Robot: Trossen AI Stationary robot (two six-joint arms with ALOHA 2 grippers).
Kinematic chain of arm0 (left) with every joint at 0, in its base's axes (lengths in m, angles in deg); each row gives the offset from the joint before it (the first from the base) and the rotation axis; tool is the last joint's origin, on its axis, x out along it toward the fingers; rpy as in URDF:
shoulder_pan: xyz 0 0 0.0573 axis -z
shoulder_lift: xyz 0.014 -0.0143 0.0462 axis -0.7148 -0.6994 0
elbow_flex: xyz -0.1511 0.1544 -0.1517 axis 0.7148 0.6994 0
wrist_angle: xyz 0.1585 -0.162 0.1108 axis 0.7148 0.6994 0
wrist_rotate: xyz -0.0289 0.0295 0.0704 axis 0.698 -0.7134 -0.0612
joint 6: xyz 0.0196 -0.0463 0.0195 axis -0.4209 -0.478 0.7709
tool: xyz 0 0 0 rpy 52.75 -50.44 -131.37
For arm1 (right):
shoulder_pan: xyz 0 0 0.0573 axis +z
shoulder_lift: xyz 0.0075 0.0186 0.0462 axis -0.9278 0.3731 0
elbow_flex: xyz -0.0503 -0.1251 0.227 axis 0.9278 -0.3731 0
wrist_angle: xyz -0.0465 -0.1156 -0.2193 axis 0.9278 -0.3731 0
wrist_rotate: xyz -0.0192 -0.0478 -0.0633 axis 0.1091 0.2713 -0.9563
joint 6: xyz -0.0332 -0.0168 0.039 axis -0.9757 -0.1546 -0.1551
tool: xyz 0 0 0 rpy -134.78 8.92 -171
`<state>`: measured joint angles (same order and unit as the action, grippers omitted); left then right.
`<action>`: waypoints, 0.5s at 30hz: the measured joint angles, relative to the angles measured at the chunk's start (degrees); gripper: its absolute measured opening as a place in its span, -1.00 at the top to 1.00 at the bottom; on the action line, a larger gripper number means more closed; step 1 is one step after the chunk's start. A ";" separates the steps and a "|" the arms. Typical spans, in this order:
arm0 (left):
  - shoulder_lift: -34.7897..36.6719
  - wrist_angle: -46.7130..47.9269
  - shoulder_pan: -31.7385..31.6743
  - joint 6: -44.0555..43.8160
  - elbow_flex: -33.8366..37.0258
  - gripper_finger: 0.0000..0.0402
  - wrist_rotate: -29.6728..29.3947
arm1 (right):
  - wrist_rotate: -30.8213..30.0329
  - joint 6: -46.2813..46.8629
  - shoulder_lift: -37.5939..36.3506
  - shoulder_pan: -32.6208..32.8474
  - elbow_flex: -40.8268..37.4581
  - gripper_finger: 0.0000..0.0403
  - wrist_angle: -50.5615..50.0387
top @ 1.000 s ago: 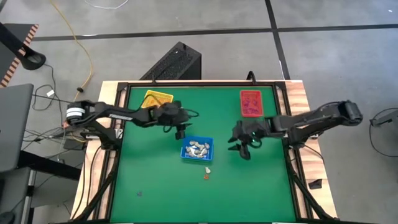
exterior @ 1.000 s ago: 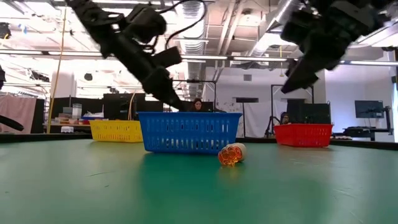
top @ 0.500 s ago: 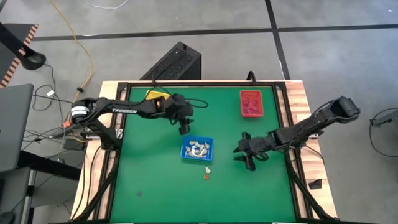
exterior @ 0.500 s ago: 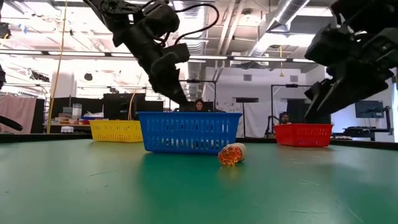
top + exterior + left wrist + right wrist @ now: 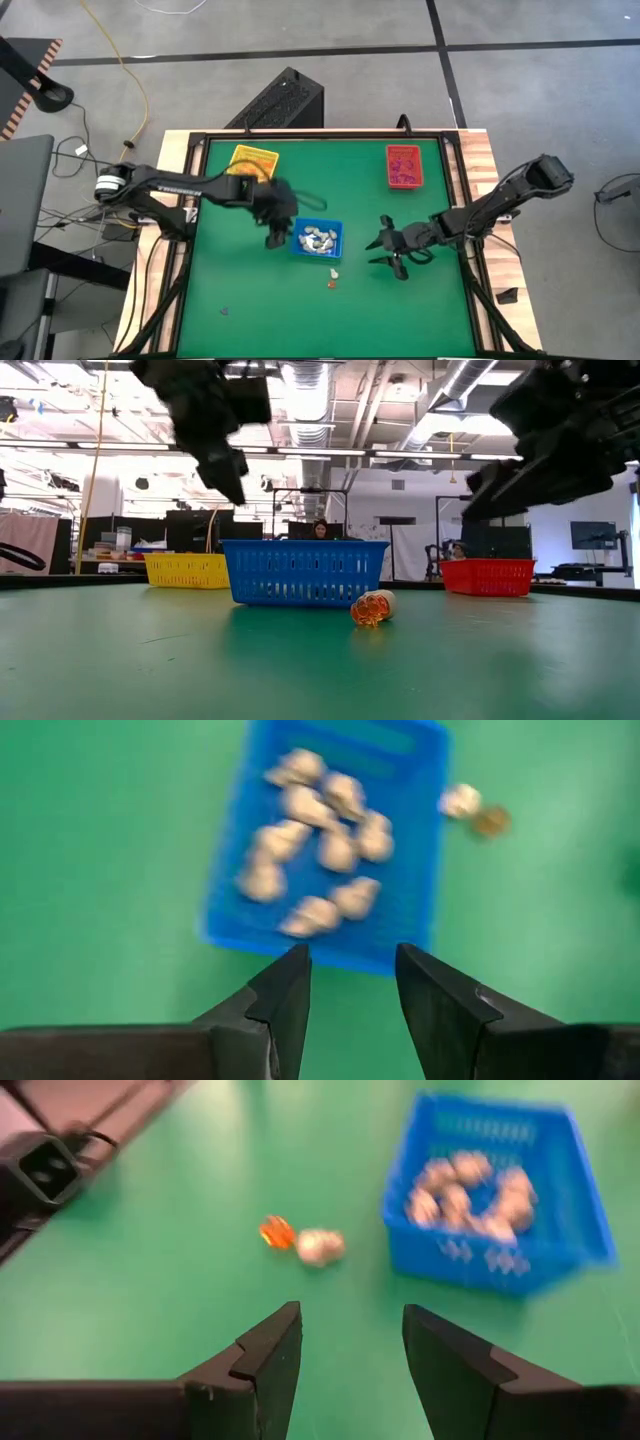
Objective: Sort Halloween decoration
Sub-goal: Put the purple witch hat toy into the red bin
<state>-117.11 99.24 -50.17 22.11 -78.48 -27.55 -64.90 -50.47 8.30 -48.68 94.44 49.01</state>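
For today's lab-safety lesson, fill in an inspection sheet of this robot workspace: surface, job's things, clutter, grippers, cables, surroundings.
Surface: green table, bare in front.
Job's things: whitish trinkets in the blue tray; one whitish trinket and one orange trinket loose beside it; yellow tray and red tray at the back.
Clutter: nothing seen.
Grippers: left gripper open beside the blue tray; right gripper open, empty.
Cables: yellow cable on the floor.
Surroundings: black box behind the table.
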 joint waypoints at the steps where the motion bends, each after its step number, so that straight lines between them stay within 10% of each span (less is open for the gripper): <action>1: 0.36 0.47 2.06 -0.38 0.00 0.32 -0.93 | 0.48 -2.17 0.91 0.13 0.00 -0.02 2.02; 15: 8.17 0.87 22.81 -3.55 6.76 0.32 -17.78 | 17.24 -11.99 24.89 -0.40 12.98 -0.02 16.44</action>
<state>-108.94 100.11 -27.36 18.57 -71.72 -45.34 -47.66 -62.47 33.18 -49.08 107.42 65.45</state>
